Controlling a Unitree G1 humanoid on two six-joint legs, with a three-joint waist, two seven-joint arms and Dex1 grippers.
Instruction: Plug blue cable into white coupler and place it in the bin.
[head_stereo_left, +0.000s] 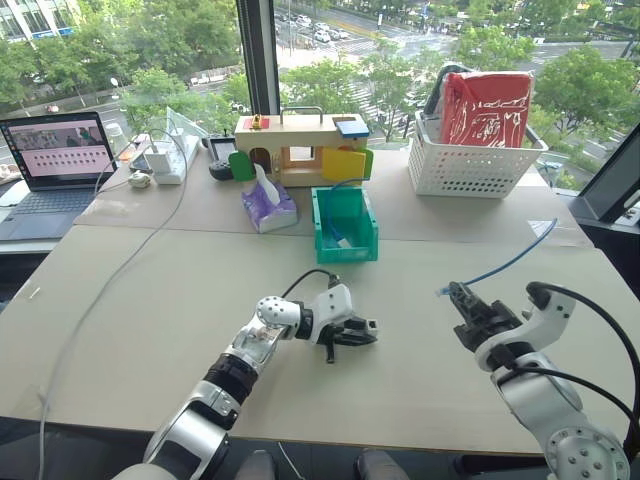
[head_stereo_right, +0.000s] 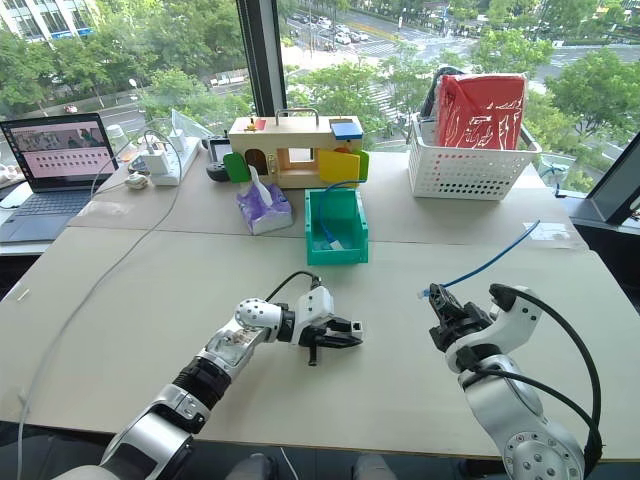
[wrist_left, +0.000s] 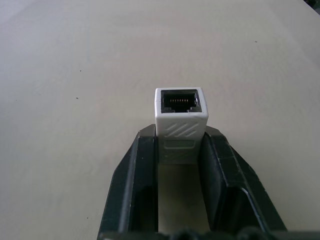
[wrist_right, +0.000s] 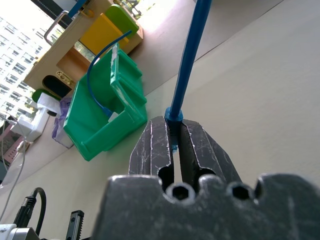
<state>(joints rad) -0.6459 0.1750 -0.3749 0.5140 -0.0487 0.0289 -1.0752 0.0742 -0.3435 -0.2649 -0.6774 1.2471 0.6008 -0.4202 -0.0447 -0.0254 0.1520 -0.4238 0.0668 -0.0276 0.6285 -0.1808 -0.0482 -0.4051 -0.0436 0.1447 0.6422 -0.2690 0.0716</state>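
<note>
The left tool (wrist_left: 181, 150) clamps the white coupler (wrist_left: 180, 117), a tiny ribbed box with its dark socket facing outward, low over the bench (head_stereo_left: 150, 320), while at its 3 o'clock the right tool (wrist_right: 175, 142) pinches the thin light-blue blue cable (wrist_right: 190, 55), and the teal bin (head_stereo_left: 345, 225) sits at 12 o'clock.

- Two grippers: left gripper (head_stereo_left: 362, 334), right gripper (head_stereo_left: 458, 296).
- One white coupler (wrist_left: 180, 120).
- Two blue cables: one blue cable (head_stereo_left: 510, 260); a second blue cable (wrist_right: 98, 80) inside the bin.
- One bin (head_stereo_left: 345, 226).
- One white basket (head_stereo_left: 470, 160), at 2 o'clock from the bin.
- One laptop (head_stereo_left: 55, 160).
- One tissue pack (head_stereo_left: 268, 205).
</note>
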